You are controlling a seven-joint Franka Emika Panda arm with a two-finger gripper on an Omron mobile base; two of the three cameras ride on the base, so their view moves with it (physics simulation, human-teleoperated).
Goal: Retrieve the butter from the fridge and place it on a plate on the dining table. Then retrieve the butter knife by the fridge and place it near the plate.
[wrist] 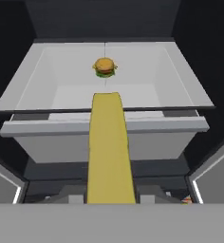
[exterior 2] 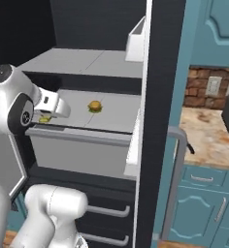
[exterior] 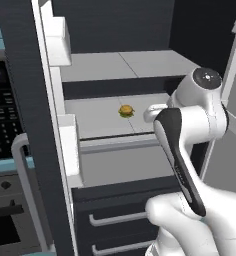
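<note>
The fridge (exterior 2: 160,97) stands with both doors open, and my arm reaches into it. In the hand view the yellow-olive butter (wrist: 109,147) runs as a long stick from the bottom edge up over the front lip of the grey shelf (wrist: 147,90). My gripper (exterior 2: 46,115) is shut on the butter (exterior 2: 44,118), a little above the shelf's front edge. The fingertips themselves are hidden. The white hand (exterior: 155,112) sits in line with the shelf's middle. A slim dark object (exterior 2: 188,147), possibly the butter knife, lies on the counter just right of the fridge door.
A small round burger-like item (wrist: 104,67) sits mid-shelf beyond the butter. White door bins (exterior: 57,40) line the open doors, each with a grey bar handle (exterior 2: 177,169). Two drawers (exterior: 115,218) lie below. An oven front (exterior: 2,115) stands left; a marbled wall counter (exterior 2: 204,131) lies right.
</note>
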